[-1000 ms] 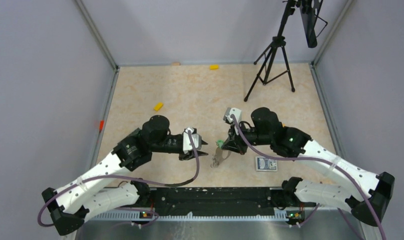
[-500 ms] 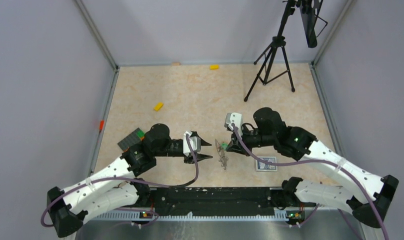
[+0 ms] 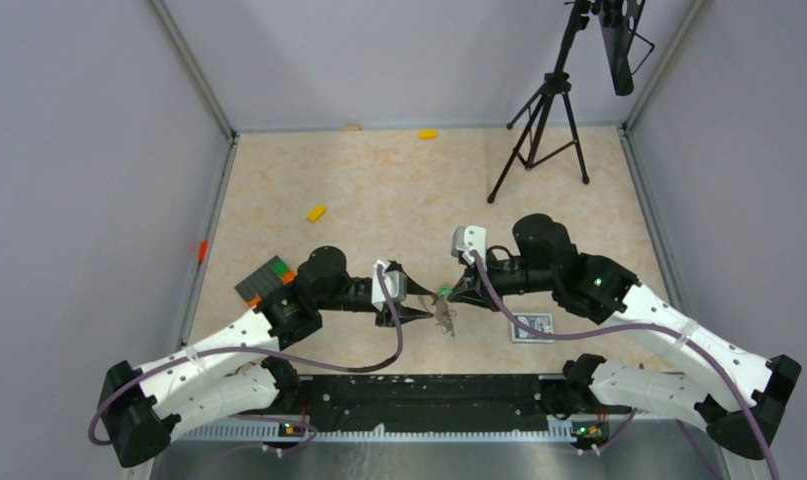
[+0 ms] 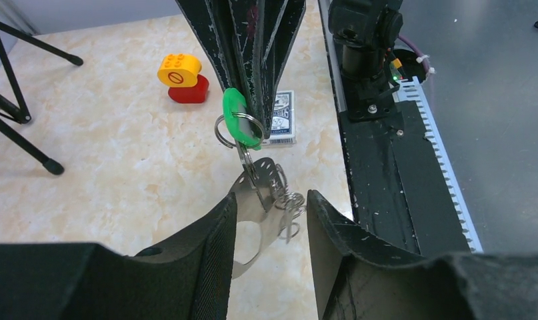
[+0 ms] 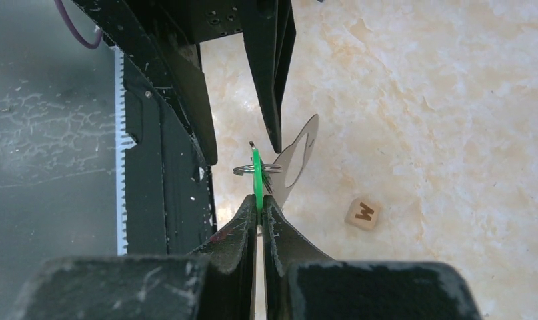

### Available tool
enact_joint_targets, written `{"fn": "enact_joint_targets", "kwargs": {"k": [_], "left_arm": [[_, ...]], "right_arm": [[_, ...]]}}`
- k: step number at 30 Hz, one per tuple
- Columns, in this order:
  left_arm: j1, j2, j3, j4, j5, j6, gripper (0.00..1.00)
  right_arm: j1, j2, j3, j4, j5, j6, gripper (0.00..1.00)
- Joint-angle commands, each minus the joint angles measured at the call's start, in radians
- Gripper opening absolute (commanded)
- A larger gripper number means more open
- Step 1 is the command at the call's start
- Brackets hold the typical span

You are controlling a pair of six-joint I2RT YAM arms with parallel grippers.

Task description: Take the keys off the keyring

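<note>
Right hand [image 5: 259, 200] pinched fully shut on small metal key with bright green head [image 5: 256, 175], lifted off marbled beige worktop [image 3: 379, 200], toward 6 o'clock of it in top view

Large flat grey D-shaped metal keyring [image 4: 266, 223] dangling at 6 o'clock of key, via thin wire ring [image 4: 217, 133]

Left hand [image 4: 271, 203] about half open, fingers straddling keyring, nothing clamped

Blue card box [image 4: 279, 120] at 3 o'clock of keyring in top view

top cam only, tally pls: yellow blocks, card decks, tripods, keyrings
yellow blocks: 2
card deck: 1
tripod: 1
keyring: 1
total: 5
</note>
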Motion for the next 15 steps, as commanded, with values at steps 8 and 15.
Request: {"fn": "enact_joint_targets", "kwargs": {"k": [8, 15], "left_arm": [[-0.002, 0.036, -0.013, 0.136, 0.038, -0.050, 0.44], [-0.003, 0.068, -0.011, 0.150, 0.039, -0.051, 0.40]], "right_arm": [[0.008, 0.002, 0.038, 0.100, -0.052, 0.013, 0.00], [0.008, 0.002, 0.031, 0.114, -0.078, 0.027, 0.00]]}}
